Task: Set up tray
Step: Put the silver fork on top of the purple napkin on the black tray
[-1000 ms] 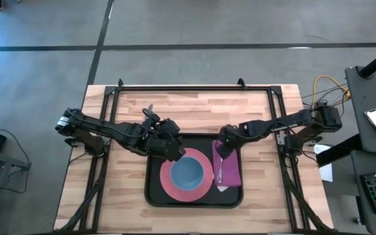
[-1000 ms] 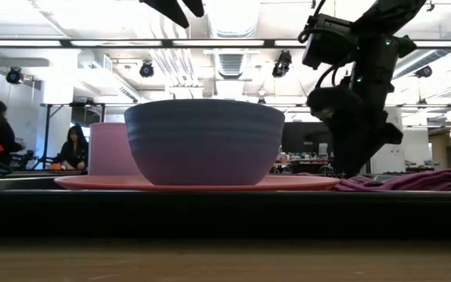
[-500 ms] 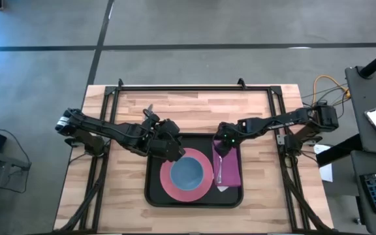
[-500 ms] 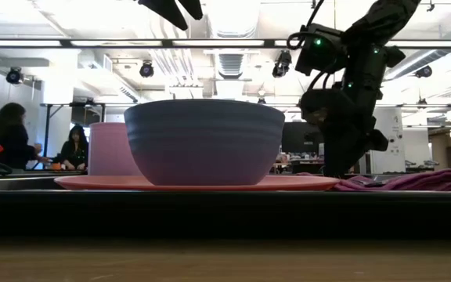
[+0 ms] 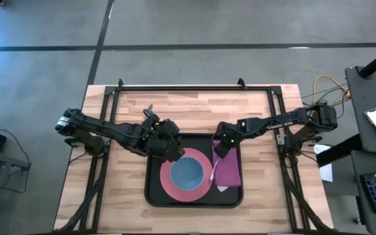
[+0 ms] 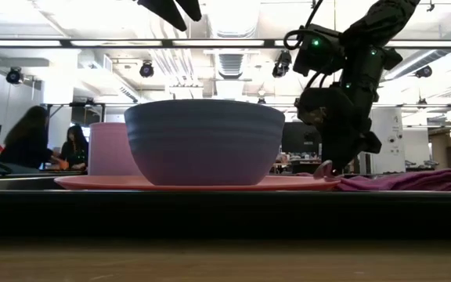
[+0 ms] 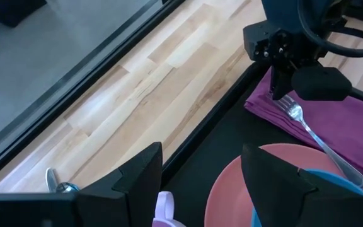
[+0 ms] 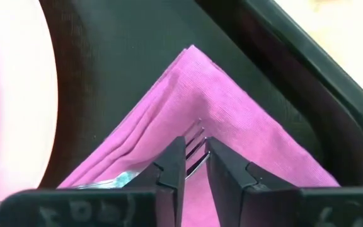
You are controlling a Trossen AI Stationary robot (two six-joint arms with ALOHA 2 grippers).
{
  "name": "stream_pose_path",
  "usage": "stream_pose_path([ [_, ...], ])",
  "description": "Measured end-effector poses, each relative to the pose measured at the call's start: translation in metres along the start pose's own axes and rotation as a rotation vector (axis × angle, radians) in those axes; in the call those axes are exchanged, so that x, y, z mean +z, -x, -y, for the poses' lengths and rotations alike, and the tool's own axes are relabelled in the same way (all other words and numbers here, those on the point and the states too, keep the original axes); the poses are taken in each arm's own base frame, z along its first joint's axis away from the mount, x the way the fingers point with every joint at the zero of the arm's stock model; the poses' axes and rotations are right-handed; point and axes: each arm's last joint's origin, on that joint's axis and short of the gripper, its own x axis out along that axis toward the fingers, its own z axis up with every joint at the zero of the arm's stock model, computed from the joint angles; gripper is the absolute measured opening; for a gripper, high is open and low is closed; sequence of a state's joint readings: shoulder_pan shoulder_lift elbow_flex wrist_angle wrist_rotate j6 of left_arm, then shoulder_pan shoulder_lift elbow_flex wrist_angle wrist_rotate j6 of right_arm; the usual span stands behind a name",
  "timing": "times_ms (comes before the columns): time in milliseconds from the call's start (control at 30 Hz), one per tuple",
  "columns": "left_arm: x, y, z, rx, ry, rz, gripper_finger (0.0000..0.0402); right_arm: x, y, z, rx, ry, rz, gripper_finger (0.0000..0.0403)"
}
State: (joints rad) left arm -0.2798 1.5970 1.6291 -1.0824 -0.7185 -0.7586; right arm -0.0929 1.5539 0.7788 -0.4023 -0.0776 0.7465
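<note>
The black tray (image 5: 154, 196) lies mid-table. On it a pink plate (image 5: 167, 183) carries a blue bowl (image 5: 188, 173), with a purple napkin (image 5: 230, 171) to the right. A silver fork (image 5: 215, 168) lies aslant on the napkin, its handle over the plate's rim. My right gripper (image 5: 221, 145) stands at the napkin's far end, shut on the fork. My left gripper (image 5: 169, 147) hovers open over the tray's far left corner. A pink cup (image 6: 108, 149) stands there, below it. My right gripper (image 8: 197, 165) pinches the fork at its tine end (image 8: 195, 140) between both fingers, coming from above and pointing down. The fork stays flat on the napkin, with its handle (image 7: 333, 161) resting across the plate's rim.
Bare wooden tabletop (image 5: 194, 111) stretches beyond the tray's far rim and on both sides. Black frame rails (image 5: 188, 87) edge the table. People sit in the room behind, seen in the low view.
My right gripper has moved a little toward the table's left at the napkin's far end. The fork has turned about its tine end. Its handle has swung left, from lying along the napkin to lying over the plate's rim.
</note>
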Motion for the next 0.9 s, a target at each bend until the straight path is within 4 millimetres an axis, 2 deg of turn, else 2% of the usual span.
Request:
stream_pose_path([
  [133,0.001,-0.001,-0.001,0.005,0.003,-0.001,0.0196,0.001,0.0,0.0,-0.014,0.063,0.021,0.0051],
  [367,0.001,-0.002,-0.003,0.014,0.002,-0.007,0.0196,0.007,0.001,-0.004,0.004,0.302,0.096,0.0032],
  [567,-0.001,-0.003,-0.005,0.033,0.012,-0.026,0.0196,0.009,0.001,-0.005,0.003,0.427,0.114,0.0022],
  [700,-0.002,-0.003,-0.008,0.053,0.03,-0.043,0.0196,0.011,0.001,-0.005,0.018,0.46,0.121,0.0021],
  [900,0.0,-0.006,-0.011,0.065,0.044,-0.046,0.0196,0.015,0.008,-0.005,0.233,0.379,0.046,0.001],
])
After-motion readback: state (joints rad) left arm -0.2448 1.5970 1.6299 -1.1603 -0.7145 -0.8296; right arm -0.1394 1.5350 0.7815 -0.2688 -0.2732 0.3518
